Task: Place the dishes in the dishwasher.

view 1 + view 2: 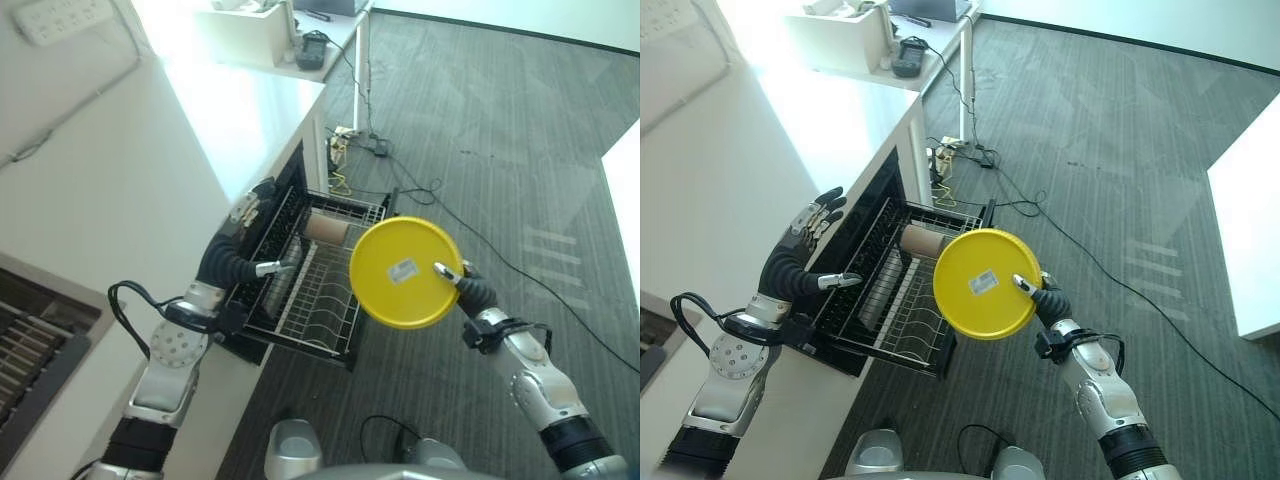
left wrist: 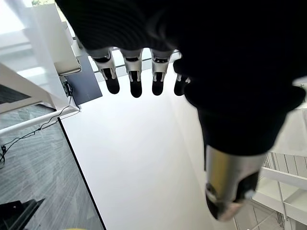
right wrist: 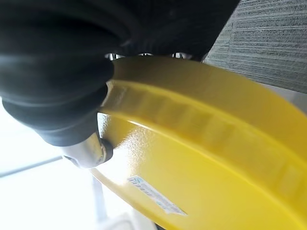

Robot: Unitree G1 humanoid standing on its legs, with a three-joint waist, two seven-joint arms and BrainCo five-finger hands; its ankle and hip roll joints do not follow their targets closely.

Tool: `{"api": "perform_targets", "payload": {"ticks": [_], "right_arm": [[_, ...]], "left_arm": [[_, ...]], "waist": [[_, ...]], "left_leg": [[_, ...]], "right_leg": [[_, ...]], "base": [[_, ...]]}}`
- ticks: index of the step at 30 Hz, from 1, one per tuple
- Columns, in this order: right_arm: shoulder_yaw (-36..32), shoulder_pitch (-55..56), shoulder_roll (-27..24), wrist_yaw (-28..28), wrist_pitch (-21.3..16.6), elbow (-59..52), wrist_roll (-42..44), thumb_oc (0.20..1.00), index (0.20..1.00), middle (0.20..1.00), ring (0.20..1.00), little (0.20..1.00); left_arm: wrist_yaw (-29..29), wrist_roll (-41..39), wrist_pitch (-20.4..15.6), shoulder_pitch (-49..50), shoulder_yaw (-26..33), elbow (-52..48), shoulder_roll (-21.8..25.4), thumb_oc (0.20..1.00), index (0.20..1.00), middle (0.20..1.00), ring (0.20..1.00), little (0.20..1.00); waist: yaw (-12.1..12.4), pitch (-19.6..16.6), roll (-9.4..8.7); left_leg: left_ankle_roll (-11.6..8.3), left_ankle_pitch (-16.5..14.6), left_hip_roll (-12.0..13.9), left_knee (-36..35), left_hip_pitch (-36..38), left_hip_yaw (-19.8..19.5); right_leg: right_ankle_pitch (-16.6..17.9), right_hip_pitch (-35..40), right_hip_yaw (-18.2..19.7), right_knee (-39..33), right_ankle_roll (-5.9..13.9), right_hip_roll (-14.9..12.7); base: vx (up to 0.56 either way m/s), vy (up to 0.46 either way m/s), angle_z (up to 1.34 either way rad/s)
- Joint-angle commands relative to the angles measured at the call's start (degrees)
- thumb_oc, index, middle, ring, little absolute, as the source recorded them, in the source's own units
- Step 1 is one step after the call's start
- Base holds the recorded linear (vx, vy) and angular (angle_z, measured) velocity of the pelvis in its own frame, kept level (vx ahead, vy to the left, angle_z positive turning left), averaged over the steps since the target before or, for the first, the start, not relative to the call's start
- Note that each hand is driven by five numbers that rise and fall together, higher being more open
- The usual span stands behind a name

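Plate: yellow plate (image 1: 403, 273) pinched in right hand (image 1: 463, 283), above the pulled-out dishwasher rack (image 1: 330, 330), not yet slotted.
Left hand (image 1: 812, 232): fingers spread, empty, beside rack.
Rack: brown cup (image 1: 326, 230) already inside.

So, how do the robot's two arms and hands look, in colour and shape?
Both arms are silver-grey with rounded joint housings. Each wrist sits under a dark ribbed cover. The left robot hand and the right robot hand have silver fingers with dark tips and a separate thumb.

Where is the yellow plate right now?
The right hand holds the yellow plate tilted, broad face up, in the air, just right of the pulled-out dishwasher rack.
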Motion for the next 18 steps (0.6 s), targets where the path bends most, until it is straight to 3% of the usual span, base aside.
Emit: {"api": "perform_targets", "payload": {"ticks": [1, 5, 10, 18], "right_arm": [[-0.36, -4.41, 1.27, -0.74, -6.79, -4.16, -5.7, 0.2, 0.2, 0.2, 0.2, 0.2], [1.59, -6.53, 0.49, -1.28, -7.32, -3.86, -10.92, 0.2, 0.2, 0.2, 0.2, 0.2], [3.98, -11.51, 0.72, -5.61, -7.3, 0.16, -17.69, 0.2, 0.2, 0.2, 0.2, 0.2], [4.31, -17.26, 1.66, -10.5, -6.15, 6.12, -20.88, 0.2, 0.2, 0.2, 0.2, 0.2]], "left_arm": [[-1.38, -2.82, -0.49, -0.84, -1.25, -3.85, 2.14, 1.0, 1.0, 1.0, 1.0, 1.0], [-1.6, -2.69, 0.27, -1.63, -1.8, -4.34, 2.39, 1.0, 1.0, 1.0, 1.0, 1.0], [-2.31, -2.23, 1.51, -1.64, -2.05, -4.19, 2.4, 1.0, 1.0, 1.0, 1.0, 1.0], [-6.2, -3.74, 2.29, 2.19, 0.59, -5.96, 3.78, 1.0, 1.0, 1.0, 1.0, 1.0]], "waist": [[2.02, -2.36, -2.8], [3.74, -2.21, -2.65], [7.35, -2.53, -1.86], [11.7, -1.66, -1.31]], "left_leg": [[-0.71, 2.93, 0.26, 4.5, -6.72, -0.62], [-1.18, 3.79, 0.2, 4.99, -8.43, -1.72], [-1.99, 5.85, 0.61, 4.29, -10.64, -4.22], [-2.18, 5.93, -0.06, 4.98, -10.51, -7.21]], "right_leg": [[-3.66, 4.85, -1.6, 0.4, 2.56, -2.78], [-4.4, 6.68, -3.08, 0.46, 2.51, -2.84], [-7.3, 9.03, -6.6, 2.59, 0.53, -1.37], [-9.91, 10.93, -9.72, 5.98, -2.03, -0.62]], "base": [[0.08, 0.001, 0.13], [0.06, -0.001, 0.16], [0.1, 0.012, 0.53], [0.11, 0.004, 0.36]]}}
